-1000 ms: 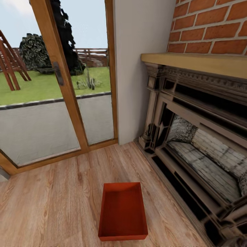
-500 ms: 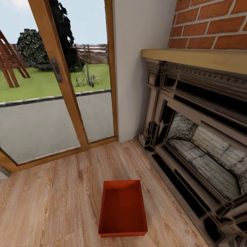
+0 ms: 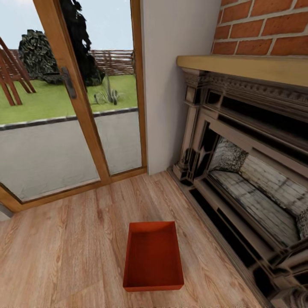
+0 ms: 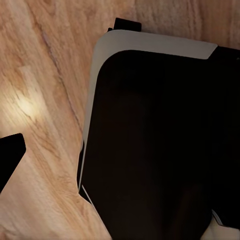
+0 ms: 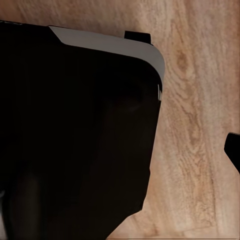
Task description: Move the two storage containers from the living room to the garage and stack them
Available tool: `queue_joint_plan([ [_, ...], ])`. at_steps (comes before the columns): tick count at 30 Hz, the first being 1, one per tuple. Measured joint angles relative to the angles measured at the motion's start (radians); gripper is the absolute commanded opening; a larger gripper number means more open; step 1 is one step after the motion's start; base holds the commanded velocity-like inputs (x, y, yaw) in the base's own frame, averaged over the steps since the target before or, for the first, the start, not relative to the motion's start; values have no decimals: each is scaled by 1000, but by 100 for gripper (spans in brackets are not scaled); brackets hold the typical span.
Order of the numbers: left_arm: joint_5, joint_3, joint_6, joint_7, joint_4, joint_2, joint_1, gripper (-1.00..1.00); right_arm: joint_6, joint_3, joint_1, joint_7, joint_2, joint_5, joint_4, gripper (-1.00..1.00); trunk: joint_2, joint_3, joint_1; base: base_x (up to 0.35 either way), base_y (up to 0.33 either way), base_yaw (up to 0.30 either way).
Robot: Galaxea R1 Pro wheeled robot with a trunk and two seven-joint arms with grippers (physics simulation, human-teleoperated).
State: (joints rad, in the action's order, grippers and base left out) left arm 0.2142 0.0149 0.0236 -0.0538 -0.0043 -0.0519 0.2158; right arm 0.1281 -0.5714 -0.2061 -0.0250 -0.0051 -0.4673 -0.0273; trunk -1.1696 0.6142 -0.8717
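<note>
As we look down, one storage container (image 3: 153,256) lies empty on the wood-plank floor (image 3: 64,248).
It sits between the glass doors (image 3: 64,107) and fireplace (image 3: 248,171); our pincers are both open.

Light wood-plank flooring (image 3: 72,252) with visible grain and a soft sheen. Storage container (image 3: 153,256), smooth matt orange-red, plastic-looking. Glass doors (image 3: 47,119) in warm varnished wood frames. Fireplace (image 3: 252,171): rough red brick above, carved dark surround, pale wooden mantel, worn grey firebrick inside.
</note>
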Motion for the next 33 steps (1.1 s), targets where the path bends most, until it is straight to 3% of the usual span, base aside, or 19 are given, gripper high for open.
queue_joint_plan([
  [33, 0, 0, 0, 0, 0, 0, 0, 100, 0, 0, 0, 0, 0, 0, 1, 100, 0, 53, 0, 0, 0, 0],
])
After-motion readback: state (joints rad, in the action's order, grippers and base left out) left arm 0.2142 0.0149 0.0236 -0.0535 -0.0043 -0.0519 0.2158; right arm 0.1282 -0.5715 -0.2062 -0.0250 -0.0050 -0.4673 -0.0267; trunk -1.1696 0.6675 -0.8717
